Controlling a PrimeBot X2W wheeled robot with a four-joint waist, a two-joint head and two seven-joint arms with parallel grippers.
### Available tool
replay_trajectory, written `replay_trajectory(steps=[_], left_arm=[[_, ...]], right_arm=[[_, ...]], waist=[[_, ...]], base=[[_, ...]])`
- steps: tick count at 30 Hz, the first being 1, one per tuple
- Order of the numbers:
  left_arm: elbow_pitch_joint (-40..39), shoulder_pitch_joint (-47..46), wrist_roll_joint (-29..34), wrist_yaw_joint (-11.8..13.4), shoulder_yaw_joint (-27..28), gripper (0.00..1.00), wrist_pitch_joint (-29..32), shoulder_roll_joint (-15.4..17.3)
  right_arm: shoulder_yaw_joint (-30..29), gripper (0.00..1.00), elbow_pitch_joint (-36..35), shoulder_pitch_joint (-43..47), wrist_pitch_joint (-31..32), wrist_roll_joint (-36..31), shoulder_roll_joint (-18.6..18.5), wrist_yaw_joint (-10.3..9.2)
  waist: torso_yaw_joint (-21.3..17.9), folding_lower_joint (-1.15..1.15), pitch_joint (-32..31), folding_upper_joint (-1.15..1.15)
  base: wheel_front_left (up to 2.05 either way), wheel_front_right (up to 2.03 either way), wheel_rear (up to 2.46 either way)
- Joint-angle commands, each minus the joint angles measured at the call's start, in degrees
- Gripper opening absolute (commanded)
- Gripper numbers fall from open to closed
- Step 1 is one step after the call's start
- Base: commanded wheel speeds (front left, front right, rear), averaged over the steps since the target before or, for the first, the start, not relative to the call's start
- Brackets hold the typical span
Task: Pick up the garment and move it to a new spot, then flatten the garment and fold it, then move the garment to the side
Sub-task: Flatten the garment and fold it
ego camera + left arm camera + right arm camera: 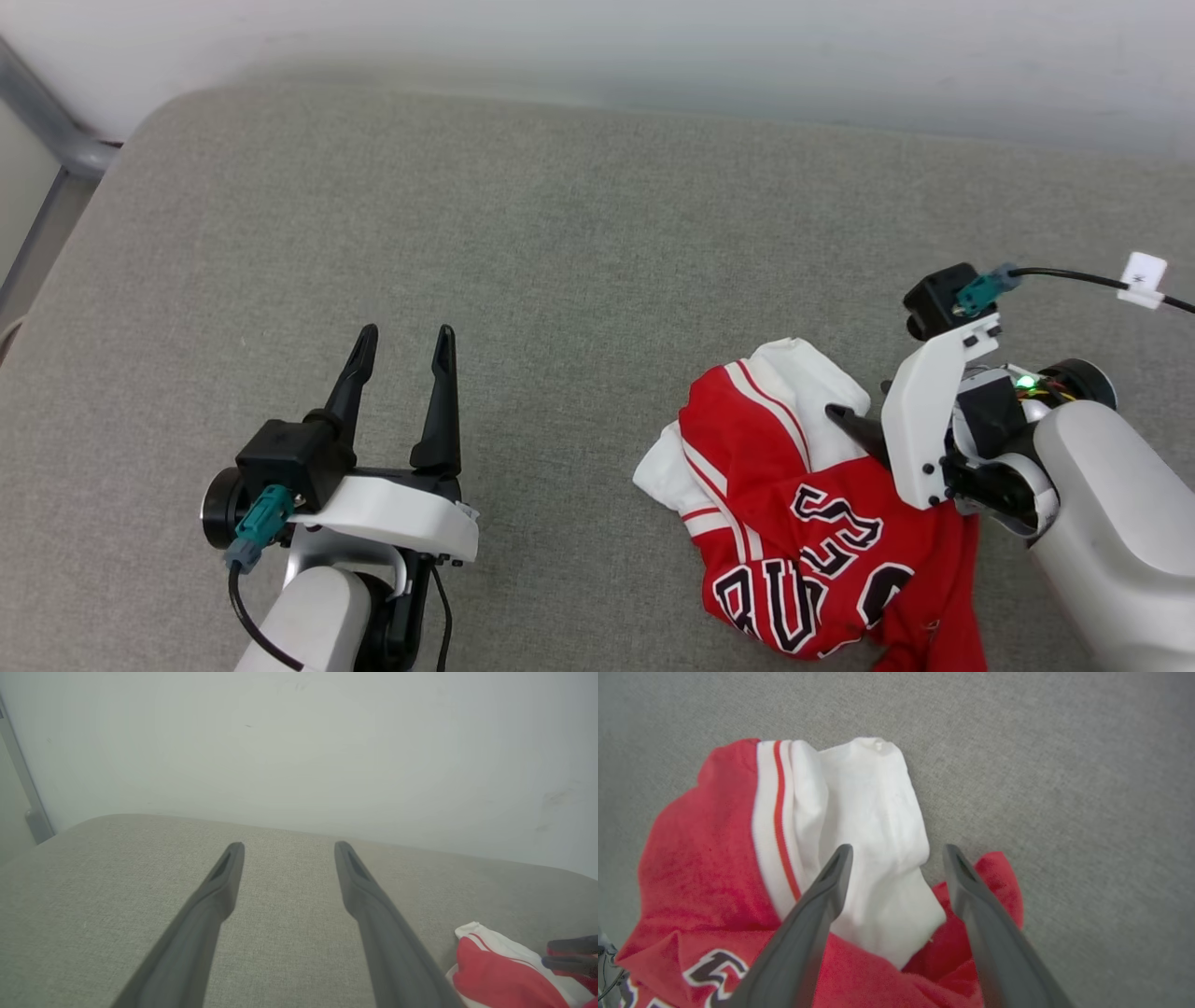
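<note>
The garment [784, 495] lies crumpled on the grey padded surface [560, 233] at the lower right, red with black white-outlined letters up and a white sleeve on top. My right gripper [859, 401] hangs open over that heap. In the right wrist view the right gripper [897, 849] has its jaws apart on either side of the white sleeve [873, 812], with nothing pinched. My left gripper [407, 334] is open and empty over bare fabric at the lower left, well apart from the garment. The left wrist view shows the left gripper [289, 845] open and the garment [495, 975] at its lower right.
A pale wall [653, 47] runs along the far edge of the padded surface. A grey metal post [47, 121] stands past the rounded far left corner. A black cable with a white tag [1144, 278] trails from the right wrist.
</note>
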Motion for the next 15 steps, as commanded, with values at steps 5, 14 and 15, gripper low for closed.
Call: replay_trajectory(steps=[5, 14, 15], left_arm=[[0.69, -0.94, 1.15, -1.38, 0.9, 1.0, -0.29, -1.34], [1.49, -1.4, 2.73, -2.95, 2.05, 1.0, -0.3, -2.91], [1.59, -1.47, 2.92, -3.03, 2.16, 1.0, -0.3, -3.03]], right_arm=[[5.66, 1.0, 7.33, -2.69, 1.86, 2.33, -0.64, -0.04], [12.28, 0.28, 14.84, -1.6, 7.7, 7.76, 1.68, 0.0], [12.78, 0.0, 14.79, -2.08, 7.42, 8.34, 1.72, 0.06]], waist=[[0.98, -0.01, 2.25, 0.0], [1.0, -0.01, 3.16, 0.0], [1.05, -0.01, 3.14, 0.0]], base=[[0.0, 0.0, 0.0], [0.0, 0.0, 0.0], [0.0, 0.0, 0.0]])
